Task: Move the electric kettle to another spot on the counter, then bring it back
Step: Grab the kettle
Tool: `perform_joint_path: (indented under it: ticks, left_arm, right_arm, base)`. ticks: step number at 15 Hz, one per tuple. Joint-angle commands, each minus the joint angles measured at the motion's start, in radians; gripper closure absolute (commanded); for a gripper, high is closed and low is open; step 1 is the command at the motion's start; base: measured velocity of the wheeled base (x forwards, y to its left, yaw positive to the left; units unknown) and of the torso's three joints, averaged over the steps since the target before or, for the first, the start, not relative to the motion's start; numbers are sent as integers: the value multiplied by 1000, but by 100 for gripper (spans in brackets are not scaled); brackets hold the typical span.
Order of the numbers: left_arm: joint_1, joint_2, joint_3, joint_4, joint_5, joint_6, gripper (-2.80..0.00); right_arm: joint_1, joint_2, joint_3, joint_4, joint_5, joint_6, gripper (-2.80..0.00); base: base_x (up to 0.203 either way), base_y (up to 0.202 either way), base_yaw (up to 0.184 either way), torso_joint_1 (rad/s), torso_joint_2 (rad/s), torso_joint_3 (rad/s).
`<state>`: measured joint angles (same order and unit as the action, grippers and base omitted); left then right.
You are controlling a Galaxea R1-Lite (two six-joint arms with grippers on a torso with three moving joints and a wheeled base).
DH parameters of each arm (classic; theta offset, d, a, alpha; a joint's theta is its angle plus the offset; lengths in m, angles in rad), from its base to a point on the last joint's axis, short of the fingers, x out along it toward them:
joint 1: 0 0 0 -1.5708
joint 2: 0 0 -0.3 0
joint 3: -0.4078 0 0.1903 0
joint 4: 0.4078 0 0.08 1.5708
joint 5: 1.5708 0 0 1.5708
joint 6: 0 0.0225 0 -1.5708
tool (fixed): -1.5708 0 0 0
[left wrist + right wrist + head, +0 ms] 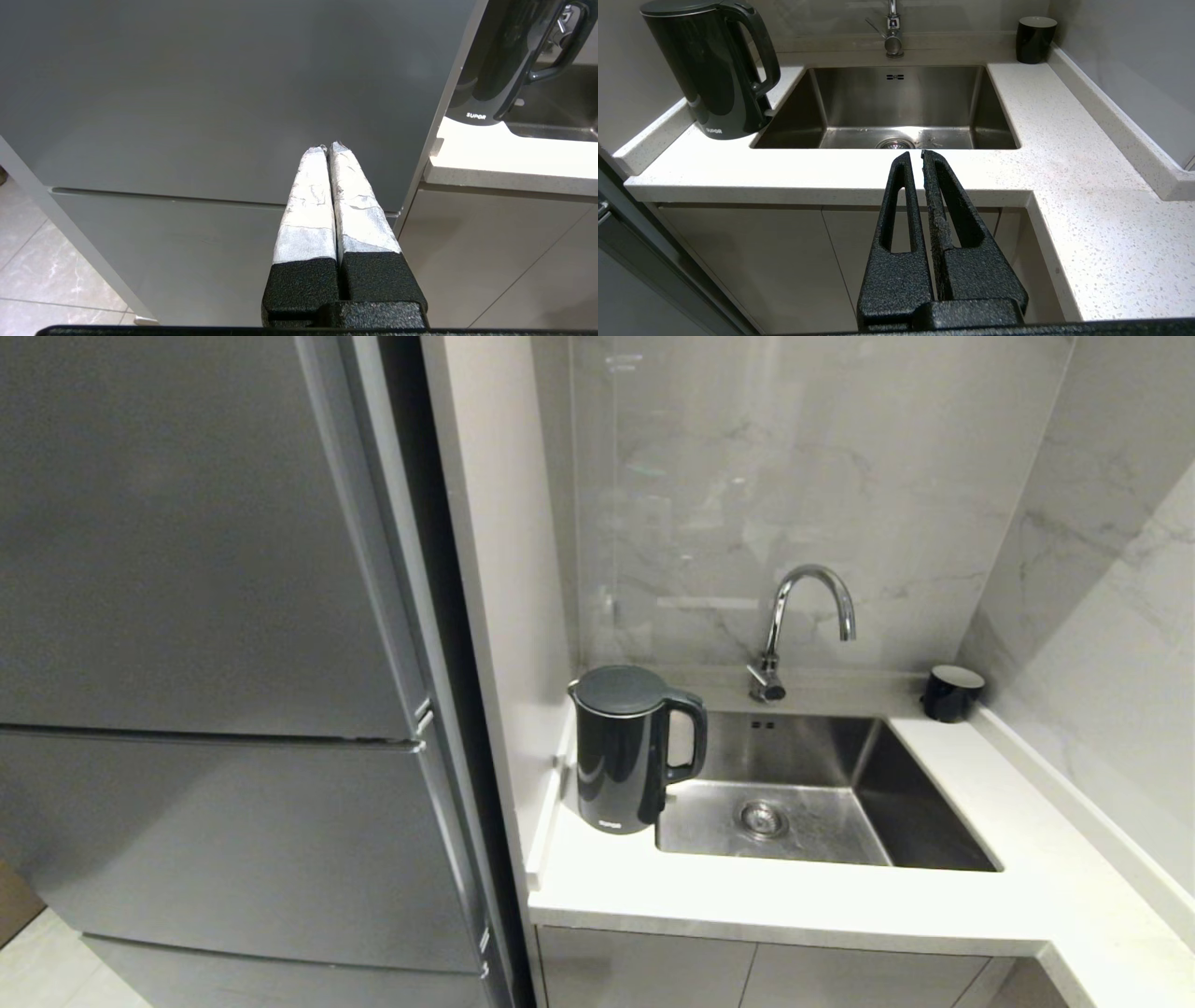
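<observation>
The electric kettle point(621, 751), glossy black with a loop handle and flat lid, stands upright on the counter point(775, 896) at the left end, just left of the sink, handle toward the basin. It also shows in the right wrist view point(714, 70) and partly in the left wrist view point(504, 56). Neither arm appears in the head view. My left gripper point(329, 148), its fingers wrapped in white, is shut and empty in front of the fridge door, short of the counter. My right gripper point(916, 155) is shut and empty, out in front of the counter's front edge, facing the sink.
A steel sink point(822, 793) with a curved tap point(803, 625) is set in the counter. A small black cup point(950, 693) stands in the back right corner. A tall grey fridge point(215, 663) fills the left. The counter runs on round the corner at right point(1087, 186).
</observation>
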<state>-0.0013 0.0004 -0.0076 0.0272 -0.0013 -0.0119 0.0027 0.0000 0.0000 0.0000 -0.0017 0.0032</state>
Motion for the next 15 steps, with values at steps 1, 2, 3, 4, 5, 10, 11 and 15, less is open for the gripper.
perform_joint_path:
  ticks: [1, 2, 3, 4, 5, 10, 11, 15]
  left_arm:
    - [1, 1, 0, 0, 0, 0, 0]
    - [1, 1, 0, 0, 0, 0, 0]
    - [0, 1, 0, 0, 0, 0, 0]
    - [0, 1, 0, 0, 0, 0, 0]
    - [0, 1, 0, 0, 0, 0, 0]
    - [1, 1, 0, 0, 0, 0, 0]
    - [1, 1, 0, 0, 0, 0, 0]
    - [0, 1, 0, 0, 0, 0, 0]
  right_arm:
    - [0, -2, 0, 0, 0, 0, 0]
    - [0, -2, 0, 0, 0, 0, 0]
    - [0, -2, 0, 0, 0, 0, 0]
    - [0, -2, 0, 0, 0, 0, 0]
    - [0, -2, 0, 0, 0, 0, 0]
    - [0, -2, 0, 0, 0, 0, 0]
    - [0, -2, 0, 0, 0, 0, 0]
    - [0, -1, 0, 0, 0, 0, 0]
  base:
    - [0, 0, 0, 0, 0, 0]
    - [0, 0, 0, 0, 0, 0]
    - [0, 0, 0, 0, 0, 0]
    - [0, 0, 0, 0, 0, 0]
    - [0, 0, 0, 0, 0, 0]
    - [-2, 1, -15, -1, 2, 1]
    - [0, 6, -118, -6, 11, 3]
    - [0, 7, -173, 3, 3, 1]
